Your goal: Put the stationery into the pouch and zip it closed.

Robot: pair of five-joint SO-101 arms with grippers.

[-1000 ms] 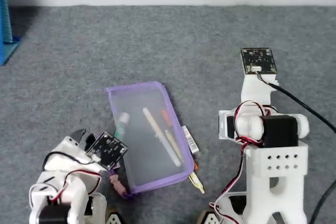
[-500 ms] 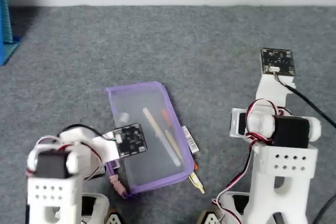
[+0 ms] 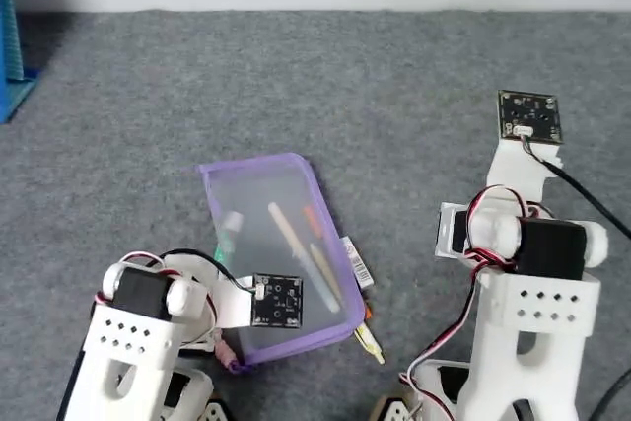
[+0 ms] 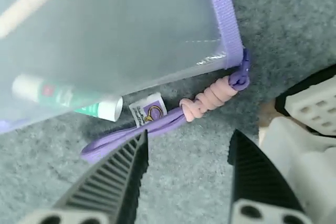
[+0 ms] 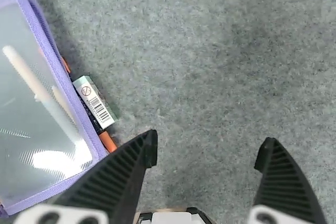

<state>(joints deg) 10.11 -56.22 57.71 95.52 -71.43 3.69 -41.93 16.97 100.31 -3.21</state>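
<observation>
Zipping looks next: left gripper (image 4: pixel 188 139), fingers spread, hovers over the pouch's (image 4: pixel 131 35) pink pull (image 4: pixel 207 100), which it likely must pinch; right gripper (image 5: pixel 210 141), fingers also spread, hangs beside.

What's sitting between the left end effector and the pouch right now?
In the left wrist view, a purple strap and a pink coiled pull lie between the left end effector and the pouch.
</observation>
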